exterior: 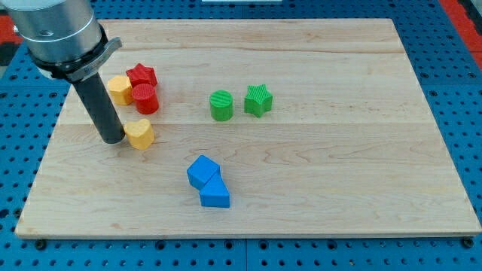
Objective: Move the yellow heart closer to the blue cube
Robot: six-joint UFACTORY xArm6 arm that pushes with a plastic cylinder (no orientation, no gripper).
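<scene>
At the view's far left we see our arm's dark rod come down onto the wooden board [316, 196], and my tip [114, 139] rests just at the left side of the yellow heart [140, 135], touching or nearly touching it. We carry no claw, only this rod, so there is nothing to open or clench. Above the heart, toward the view's top, sit a yellow block [119, 89], a red star [141, 74] and a red cylinder [145, 98], clustered together. Right of and below the heart, well apart from it, lie the blue cube [202, 171] and a second blue block [215, 193], touching. Farther right, near the middle, stand a green cylinder [221, 105] and a green star [258, 99].
</scene>
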